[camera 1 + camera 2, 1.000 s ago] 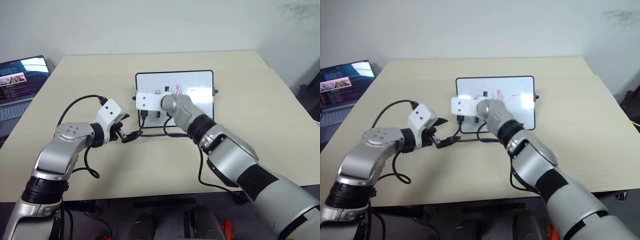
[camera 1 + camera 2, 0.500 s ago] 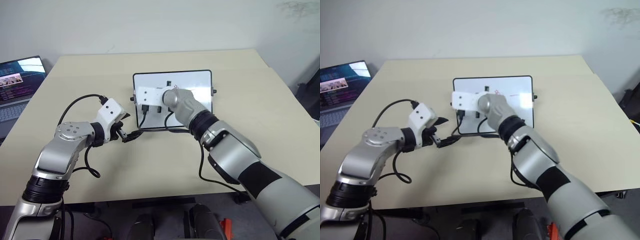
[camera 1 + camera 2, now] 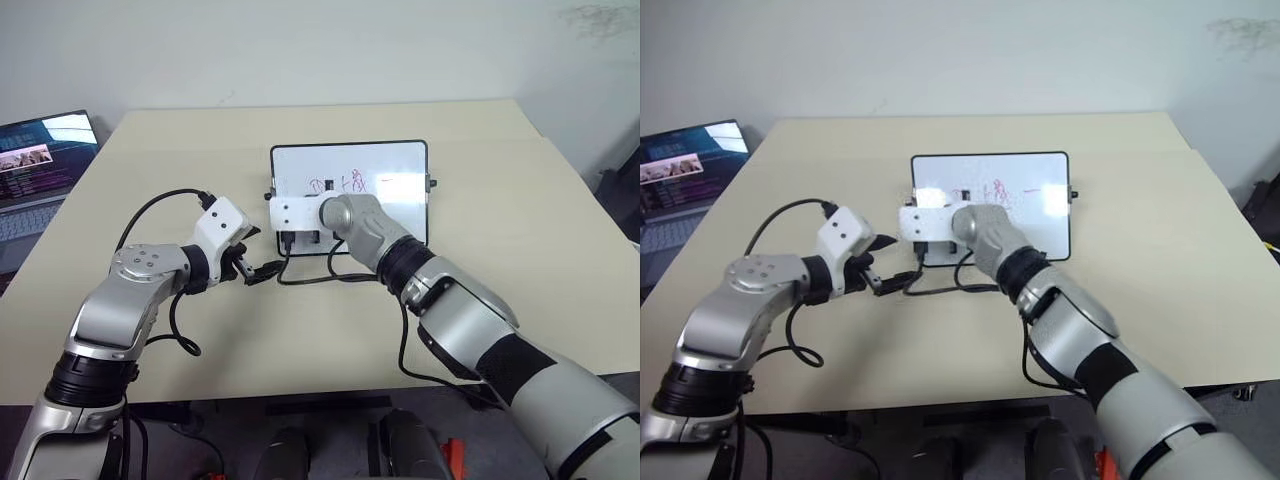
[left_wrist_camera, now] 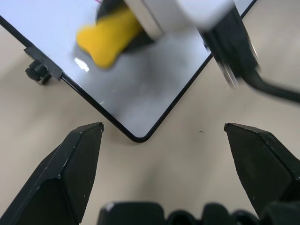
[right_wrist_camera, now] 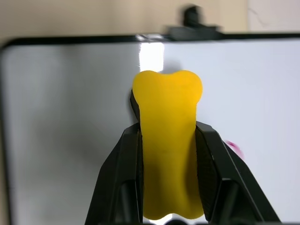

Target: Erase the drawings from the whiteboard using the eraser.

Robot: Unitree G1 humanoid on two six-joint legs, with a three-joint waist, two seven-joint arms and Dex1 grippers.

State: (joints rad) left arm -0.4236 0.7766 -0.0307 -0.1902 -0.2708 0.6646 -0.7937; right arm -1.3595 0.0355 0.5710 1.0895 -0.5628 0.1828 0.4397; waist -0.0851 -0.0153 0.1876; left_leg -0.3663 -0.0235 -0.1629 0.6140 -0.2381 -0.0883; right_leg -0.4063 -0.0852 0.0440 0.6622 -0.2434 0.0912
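Right pincer [image 5: 168, 140] clamps the yellow eraser [image 5: 167, 154] over whiteboard [image 5: 70, 117].

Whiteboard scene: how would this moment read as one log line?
right gripper: shut on eraser, over whiteboard | drawings: red marks remain | left gripper: open, empty, at board corner

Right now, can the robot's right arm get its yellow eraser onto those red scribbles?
Probably yes. The right gripper already holds the eraser over the whiteboard, and the drawings lie just beyond it with nothing between.
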